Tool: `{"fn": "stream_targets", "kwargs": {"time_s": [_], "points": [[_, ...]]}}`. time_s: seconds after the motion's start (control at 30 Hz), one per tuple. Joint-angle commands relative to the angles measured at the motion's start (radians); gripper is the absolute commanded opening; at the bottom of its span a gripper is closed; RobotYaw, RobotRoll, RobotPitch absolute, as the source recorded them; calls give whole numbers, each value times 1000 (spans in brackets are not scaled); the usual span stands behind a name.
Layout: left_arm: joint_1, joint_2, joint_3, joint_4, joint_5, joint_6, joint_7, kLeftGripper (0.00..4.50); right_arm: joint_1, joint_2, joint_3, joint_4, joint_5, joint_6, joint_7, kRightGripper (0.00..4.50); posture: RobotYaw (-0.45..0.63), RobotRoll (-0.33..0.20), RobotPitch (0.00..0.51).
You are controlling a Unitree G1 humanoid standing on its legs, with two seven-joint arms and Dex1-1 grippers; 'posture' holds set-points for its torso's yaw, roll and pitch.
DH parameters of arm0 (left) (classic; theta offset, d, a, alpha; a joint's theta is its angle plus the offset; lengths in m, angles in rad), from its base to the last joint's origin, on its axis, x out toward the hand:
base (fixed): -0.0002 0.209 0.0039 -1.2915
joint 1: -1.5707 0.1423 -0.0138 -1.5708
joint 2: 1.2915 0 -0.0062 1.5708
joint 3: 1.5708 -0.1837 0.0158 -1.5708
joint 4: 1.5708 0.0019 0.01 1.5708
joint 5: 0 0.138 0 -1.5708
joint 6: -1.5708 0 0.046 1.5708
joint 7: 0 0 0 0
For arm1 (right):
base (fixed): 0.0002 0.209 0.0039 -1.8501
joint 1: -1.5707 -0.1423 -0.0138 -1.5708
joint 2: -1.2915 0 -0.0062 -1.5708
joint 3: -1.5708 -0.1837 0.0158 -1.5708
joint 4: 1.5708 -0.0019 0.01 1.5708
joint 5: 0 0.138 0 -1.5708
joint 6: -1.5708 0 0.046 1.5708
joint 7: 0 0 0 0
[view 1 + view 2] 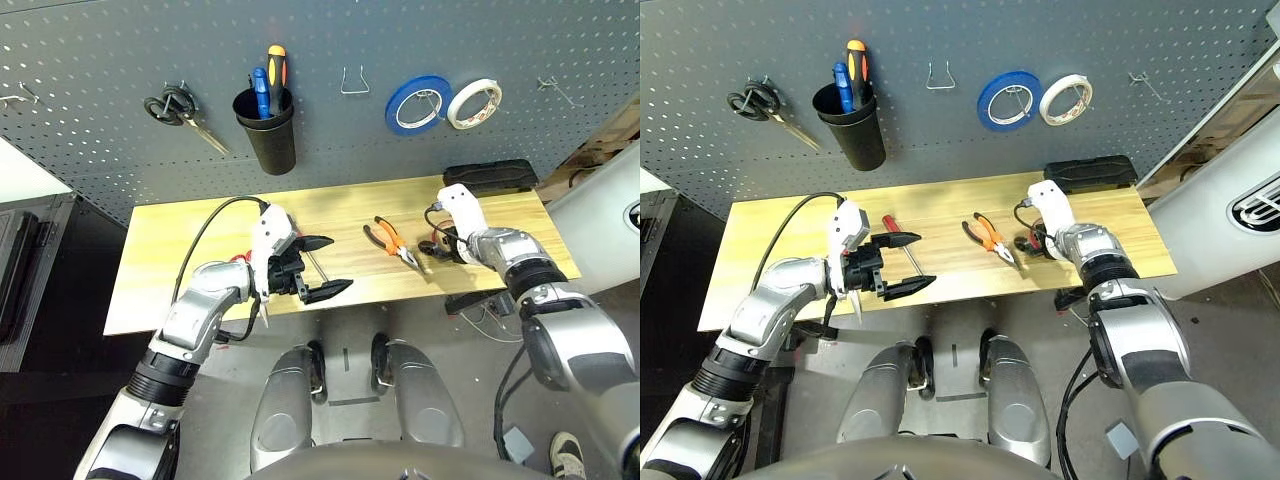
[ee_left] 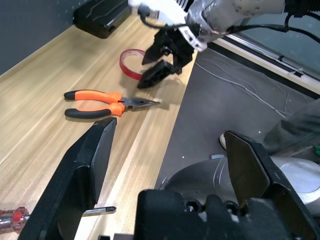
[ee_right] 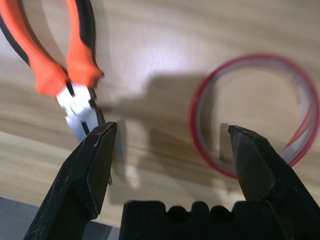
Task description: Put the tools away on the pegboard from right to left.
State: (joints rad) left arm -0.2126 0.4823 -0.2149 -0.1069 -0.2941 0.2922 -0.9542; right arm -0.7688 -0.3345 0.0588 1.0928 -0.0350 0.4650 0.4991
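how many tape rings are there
3: blue ring and white ring hanging on the pegboard, red ring on the table by the pliers

pliers [image 2: 100, 104] orange and black; tape ring [image 3: 194, 112] red; table [image 1: 940, 210] pale wood-grained.

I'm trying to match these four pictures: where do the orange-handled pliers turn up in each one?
Left eye view: right of centre on the tabletop, the pliers.
Right eye view: near the middle of the tabletop.
Left wrist view: left of centre, above that arm's own pincer.
Right wrist view: upper left, handles cut off by the top edge.
Shared landmark: the pale wooden tabletop lies under the pliers in all four.
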Motion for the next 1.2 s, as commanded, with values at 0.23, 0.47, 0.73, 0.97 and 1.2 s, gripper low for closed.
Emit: {"fn": "stream_targets", "kwargs": {"time_s": [0.23, 0.47, 0.73, 0.97, 1.2], "points": [[47, 23, -3, -60, 1, 32, 8, 4500, 8, 22, -4, 115, -21, -76, -32, 3895, -19, 0, 228], [36, 24, 6, -67, 1, 47, 23, 4500, 1, 27, -10, 148, -20, -112, -56, 1421, 3, 0, 229], [24, 4, -1, -49, 10, 38, 33, 4500, -4, 16, -13, 144, -20, -149, -74, 35, -12, 0, 203], [-4, -26, -8, -20, 19, 23, 45, 4500, 10, -24, -9, 99, -27, -202, -74, 35, -28, 0, 183], [-32, -44, -3, 12, 28, 0, 46, 4500, 62, -108, -15, -145, -15, -173, -23, 35, -51, 0, 169]]}}
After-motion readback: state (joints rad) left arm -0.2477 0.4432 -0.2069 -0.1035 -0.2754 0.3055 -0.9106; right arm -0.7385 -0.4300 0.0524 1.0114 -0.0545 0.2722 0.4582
